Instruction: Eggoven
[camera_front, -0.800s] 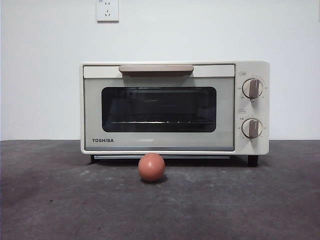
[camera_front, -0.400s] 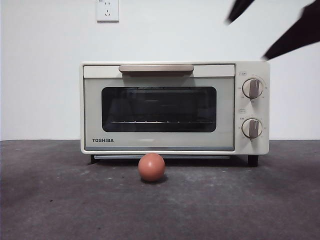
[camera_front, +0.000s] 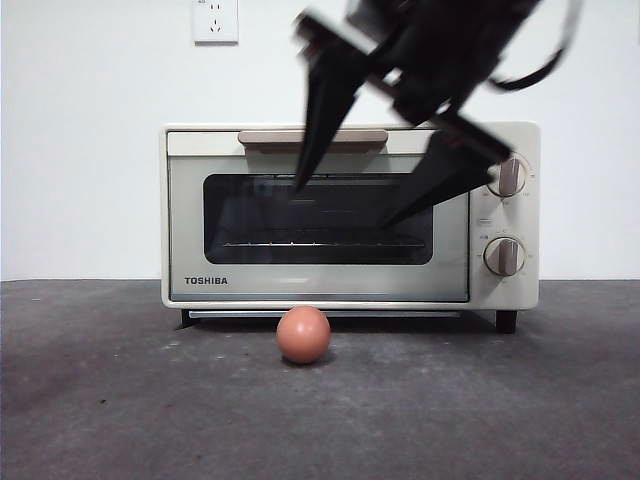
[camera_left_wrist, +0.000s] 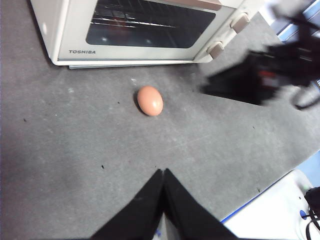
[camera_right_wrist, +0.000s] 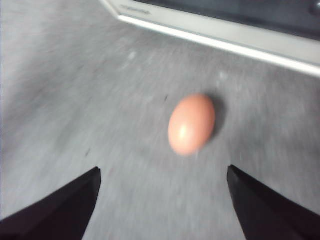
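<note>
The right claw (camera_front: 345, 205) hangs above the table (camera_front: 120, 400) with its two black, pointed jaws spread wide and nothing between them. In the front view it sits in front of the oven (camera_front: 350, 215), across the dark glass window (camera_front: 250, 220) and partly over the tan bar handle (camera_front: 270, 136). The egg (camera_front: 303, 334) lies below the claw, well apart from its tips, on the rough, dark grey table top just in front of the oven's lower edge. It is smooth, rounded and reddish-brown, with a soft sheen in the right wrist view (camera_right_wrist: 191, 124), where it shows ahead of the spread jaws and between them.

The oven is a boxy cream case with rounded corners, a wire rack behind the glass and two round knobs (camera_front: 505, 256), one above the other.

The left claw (camera_left_wrist: 163, 175) waits farther back from the egg (camera_left_wrist: 150, 100), its jaws pressed together to a point, gripping nothing.
</note>
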